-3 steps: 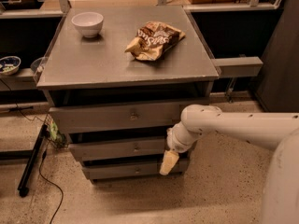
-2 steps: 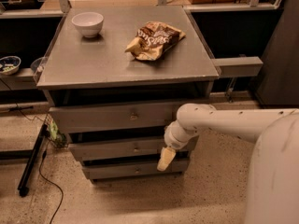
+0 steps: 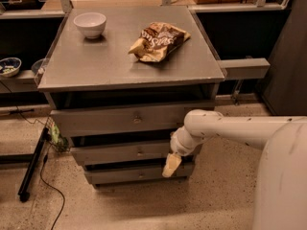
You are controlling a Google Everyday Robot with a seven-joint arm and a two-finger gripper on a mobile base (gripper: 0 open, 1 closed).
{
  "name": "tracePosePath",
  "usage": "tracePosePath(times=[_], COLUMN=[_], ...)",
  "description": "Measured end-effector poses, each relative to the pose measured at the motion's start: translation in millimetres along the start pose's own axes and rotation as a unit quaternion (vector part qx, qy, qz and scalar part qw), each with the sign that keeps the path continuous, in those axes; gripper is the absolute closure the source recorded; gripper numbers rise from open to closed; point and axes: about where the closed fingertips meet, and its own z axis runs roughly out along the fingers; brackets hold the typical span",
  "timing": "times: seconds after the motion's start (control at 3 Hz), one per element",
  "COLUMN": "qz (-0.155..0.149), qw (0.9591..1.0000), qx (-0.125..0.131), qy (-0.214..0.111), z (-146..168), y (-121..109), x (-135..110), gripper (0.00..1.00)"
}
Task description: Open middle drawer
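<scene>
The middle drawer [image 3: 120, 152] is a grey flat front with a small round knob [image 3: 140, 152], second of three under the grey cabinet top [image 3: 96, 66]. It stands nearly flush, with a dark gap above it. The top drawer [image 3: 115, 120] is taller and wider; the bottom drawer [image 3: 129, 174] is the narrowest. My white arm reaches in from the right. My gripper [image 3: 171, 166] points down with cream fingertips, in front of the right end of the middle and bottom drawers, to the right of the knob.
A white bowl [image 3: 90, 24] and a crumpled chip bag [image 3: 158, 41] lie on the cabinet top. A black pole [image 3: 32, 166] and cable lie on the floor at the left. A shelf with a small bowl [image 3: 8, 66] is at far left. Speckled floor lies in front.
My arm and gripper have shifted slightly left along the drawer fronts. The drawers have not visibly moved.
</scene>
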Motion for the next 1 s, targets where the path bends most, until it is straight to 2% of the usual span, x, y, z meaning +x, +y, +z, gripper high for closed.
tracePosePath(times=[0.33, 0.67, 1.0], qz=[0.006, 0.013, 0.022], qw=[0.9998, 0.9983, 0.9954], qx=[0.013, 0.040, 0.050], qy=[-0.011, -0.040, -0.079], z=[8.5, 14.2, 25.1], y=[2.9, -6.1, -25.6], x=[2.1, -1.9, -3.4], gripper=[0.00, 0.00, 0.00])
